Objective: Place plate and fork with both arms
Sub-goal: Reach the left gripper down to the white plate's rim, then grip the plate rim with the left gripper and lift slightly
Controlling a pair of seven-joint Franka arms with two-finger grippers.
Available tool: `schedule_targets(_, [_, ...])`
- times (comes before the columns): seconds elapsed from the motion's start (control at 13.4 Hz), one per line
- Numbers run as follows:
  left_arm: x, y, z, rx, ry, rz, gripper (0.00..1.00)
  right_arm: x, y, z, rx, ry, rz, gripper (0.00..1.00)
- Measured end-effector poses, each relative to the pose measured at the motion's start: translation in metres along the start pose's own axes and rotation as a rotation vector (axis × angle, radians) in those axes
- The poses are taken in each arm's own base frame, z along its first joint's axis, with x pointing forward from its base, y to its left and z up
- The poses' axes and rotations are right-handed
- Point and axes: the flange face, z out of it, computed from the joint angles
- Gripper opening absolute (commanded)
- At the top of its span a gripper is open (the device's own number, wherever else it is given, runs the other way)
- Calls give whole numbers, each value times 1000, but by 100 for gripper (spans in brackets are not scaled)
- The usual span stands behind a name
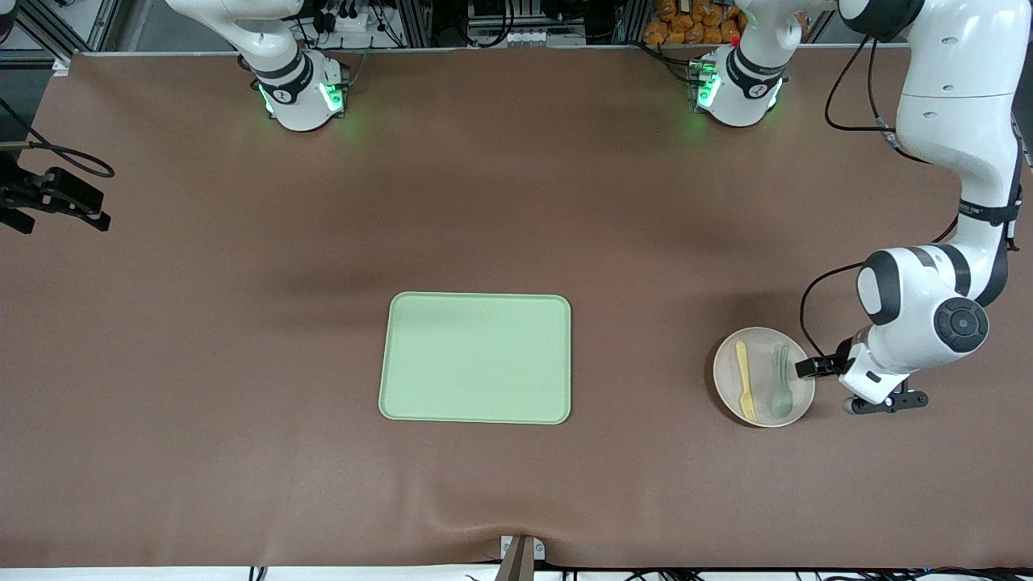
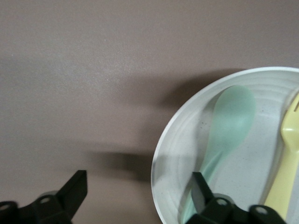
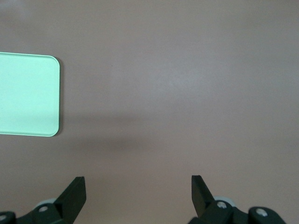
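**Left gripper straddling the plate rim; right arm waiting**

You see the round off-white plate (image 1: 763, 376) resting on the brown table cover (image 1: 242, 363) toward the left arm's end of the table, well apart from the rectangular light-green tray (image 1: 476, 357) that lies near the table's middle. Two utensils lie in the plate, side by side and roughly parallel: the pale-yellow fork (image 1: 745, 380) on the side facing the tray, and the grey-green spoon (image 1: 781, 383) on the side facing the left arm's wrist. Neither utensil touches the other.

Your left arm reaches down from its base to the plate's edge. The left gripper (image 1: 809, 367) sits low at the rim on the side away from the tray. In the left wrist view its fingers (image 2: 70, 193) are spread wide, one over bare table cover outside the plate and the other over the plate's inside, in front of the spoon's handle, so the rim (image 2: 161, 158) lies between them. The finger over the table cover is clear of the plate, but you cannot tell from these views whether the other finger touches it. Nothing is gripped.

Your right arm waits; its base and gripper show in the front view. The right wrist view shows the right gripper (image 3: 139, 192) with its fingers spread wide and holding nothing, over bare table cover, with two corners of the tray (image 3: 28, 93) in sight
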Motion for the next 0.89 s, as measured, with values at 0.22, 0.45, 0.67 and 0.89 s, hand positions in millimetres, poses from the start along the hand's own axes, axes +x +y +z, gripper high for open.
schedule_targets(0.22, [0,0,4,-13,-2,-13,67,0,0,0,0,0,0,100])
schedule_targets(0.45, [1,1,11,-39,5,-40,52,0,0,0,0,0,0,100])
schedule_targets(0.67, [0,2,17,-42,5,-42,30,0,0,0,0,0,0,100])
schedule_targets(0.89, [1,4,16,-63,5,-62,0,0,0,0,0,0,0,100])
